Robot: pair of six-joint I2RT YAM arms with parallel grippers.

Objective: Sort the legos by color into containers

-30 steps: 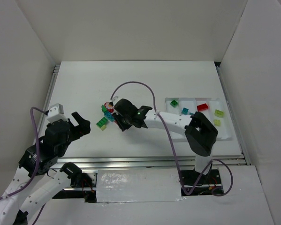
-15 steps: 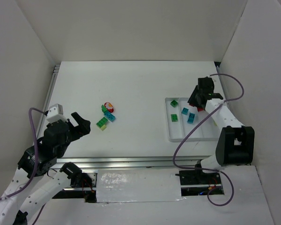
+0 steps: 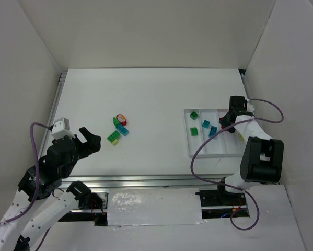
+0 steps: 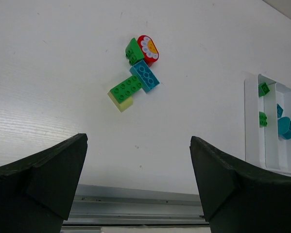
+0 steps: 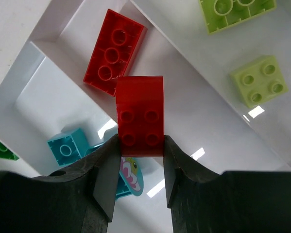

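Legos lie in two groups. Left of centre in the overhead view, a loose cluster (image 3: 119, 127) sits on the white worktop (image 3: 156, 89). The left wrist view shows it as a round red piece (image 4: 148, 48) with a flower print touching a small green brick (image 4: 133, 51). A teal-blue brick (image 4: 145, 76) lies just below them, and beside it a long green brick (image 4: 127, 88) rests on a pale yellow brick (image 4: 122, 103).

The other legos are in the white tray (image 3: 188, 149), right of centre in the overhead view, whose four narrow compartments run side by side. Its leftmost compartment holds two green bricks (image 3: 195, 115), and the next one holds two teal-blue bricks (image 3: 206, 124).

The right tool (image 5: 140, 145) is clamped on a red brick (image 5: 139, 116), gripped by its sides with the studs facing the wrist camera, and it hangs over the tray. Behind the held brick, at upper left of the right wrist view, a long red brick (image 5: 113, 53) lies flat in the third compartment. Across the divider, at upper right of that view, two yellow-green pieces (image 5: 258, 80) lie in the last compartment. A teal-blue cube (image 5: 67, 145) shows at lower left, just beside the left finger.

The left tool (image 4: 138, 141) stands with its fingers wide apart and nothing between them. It sits at lower left of the overhead view, near the front edge of the worktop and well apart from the cluster.
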